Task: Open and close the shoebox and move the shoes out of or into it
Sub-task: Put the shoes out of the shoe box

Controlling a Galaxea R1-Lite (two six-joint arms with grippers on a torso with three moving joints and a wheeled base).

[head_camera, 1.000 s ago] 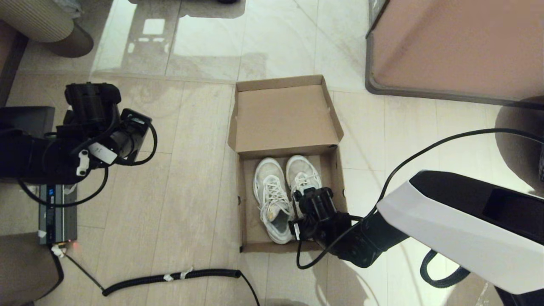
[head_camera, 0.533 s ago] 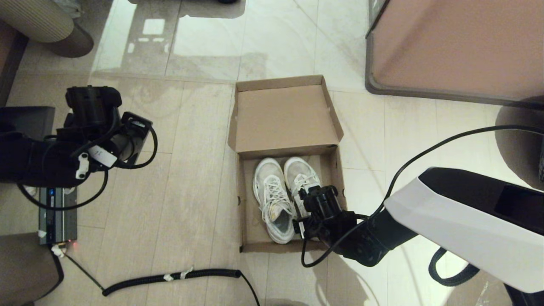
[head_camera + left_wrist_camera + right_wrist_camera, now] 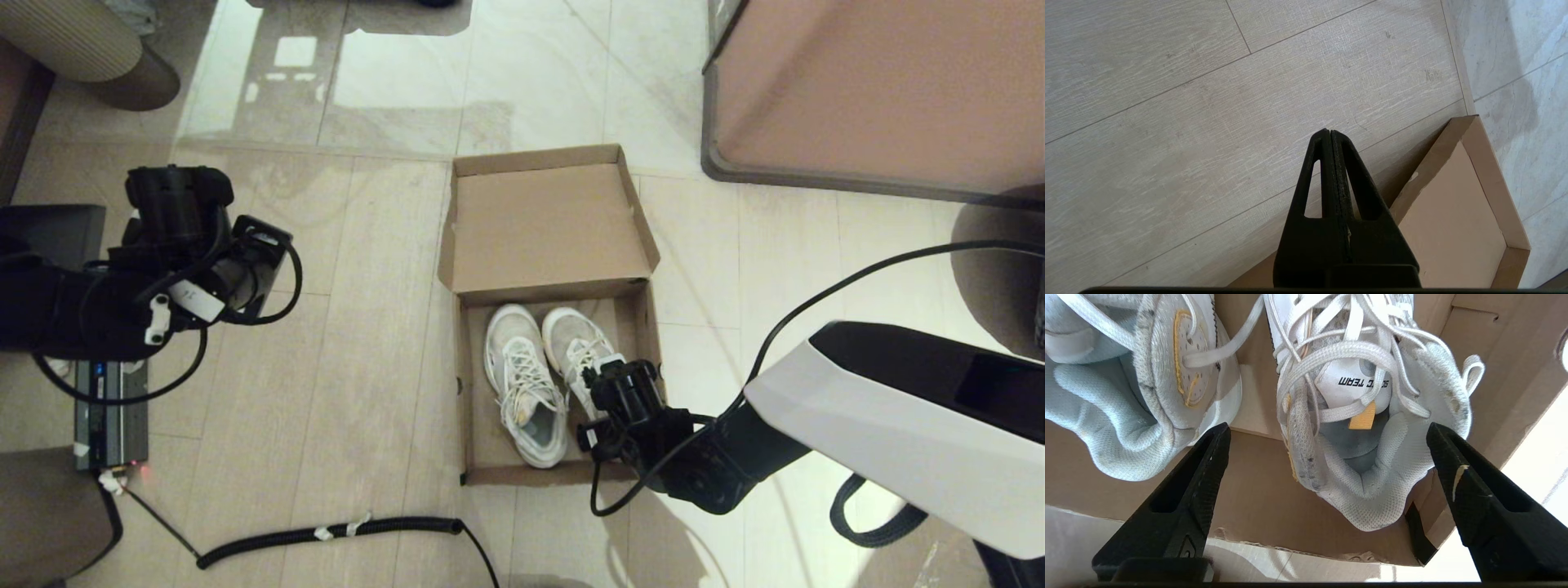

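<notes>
Right gripper (image 3: pixel 1327 433) is spread wide, straddling the heel of one white mesh lace-up sneaker (image 3: pixel 1367 416) inside the open brown cardboard shoebox (image 3: pixel 476 384). Looks like pre-grasp: drop, then pinch the collar.

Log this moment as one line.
shoebox: lid open | shoes: both inside | right hand: open, straddling one shoe's heel | left hand: shut, parked aside
</notes>
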